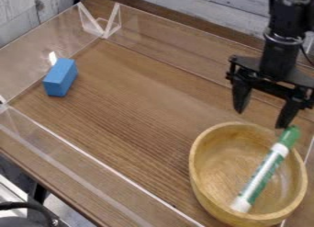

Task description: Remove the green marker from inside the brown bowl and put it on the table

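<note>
The brown bowl (pixel 204 157) sits at the table's (pixel 135 93) near right corner. The green marker (pixel 269 170) lies slanted inside it, green cap up against the far right rim and its other end down near the front. My gripper (pixel 265 117) hangs just behind the bowl's far rim, jaws pointing down and spread wide, open with nothing between them. Its right finger (pixel 292 109) is close above the marker's cap; I cannot tell whether they touch.
A blue block (pixel 59 77) lies on the left side of the table. Clear acrylic walls (pixel 37 42) run along the edges, with a folded acrylic piece (pixel 98 24) at the back left. Bare wood stretches between the block and the bowl.
</note>
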Motion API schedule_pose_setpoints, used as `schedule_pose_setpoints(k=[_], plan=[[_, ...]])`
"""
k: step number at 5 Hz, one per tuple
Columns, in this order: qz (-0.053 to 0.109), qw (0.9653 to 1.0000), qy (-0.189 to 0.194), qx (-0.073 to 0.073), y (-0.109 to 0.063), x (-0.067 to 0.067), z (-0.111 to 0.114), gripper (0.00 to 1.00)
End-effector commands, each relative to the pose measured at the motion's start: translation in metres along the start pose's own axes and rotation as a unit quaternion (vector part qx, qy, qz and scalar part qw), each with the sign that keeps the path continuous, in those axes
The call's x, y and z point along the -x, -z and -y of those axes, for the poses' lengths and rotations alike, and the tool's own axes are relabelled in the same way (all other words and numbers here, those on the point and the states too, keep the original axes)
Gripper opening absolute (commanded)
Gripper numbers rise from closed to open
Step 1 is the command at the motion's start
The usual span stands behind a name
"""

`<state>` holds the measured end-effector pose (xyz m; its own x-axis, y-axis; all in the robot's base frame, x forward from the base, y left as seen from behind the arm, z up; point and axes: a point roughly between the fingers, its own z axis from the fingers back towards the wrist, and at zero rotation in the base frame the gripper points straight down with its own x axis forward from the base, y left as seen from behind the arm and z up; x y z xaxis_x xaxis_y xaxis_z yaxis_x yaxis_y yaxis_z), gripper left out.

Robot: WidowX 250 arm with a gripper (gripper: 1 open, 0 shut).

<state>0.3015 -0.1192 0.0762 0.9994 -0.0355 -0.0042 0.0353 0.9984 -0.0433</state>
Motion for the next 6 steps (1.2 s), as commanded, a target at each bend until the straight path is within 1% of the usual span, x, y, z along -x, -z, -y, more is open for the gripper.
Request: schedule_pose_setpoints(k=[1, 2, 4, 5, 6], plan=[[0.033, 0.9993, 0.010, 0.012, -0.013, -0.006, 0.014, 1.00], [0.032, 0.9993, 0.014, 0.013, -0.007, -0.004, 0.022, 1.00], [0.036, 0.9988, 0.031, 0.012, 0.010, 0.003, 0.039, 1.00], [0.039, 0.9986, 0.034, 0.012, 0.018, 0.004, 0.039, 1.00], [0.043, 0.9980, 0.045, 0.010, 0.024, 0.006, 0.036, 1.00]])
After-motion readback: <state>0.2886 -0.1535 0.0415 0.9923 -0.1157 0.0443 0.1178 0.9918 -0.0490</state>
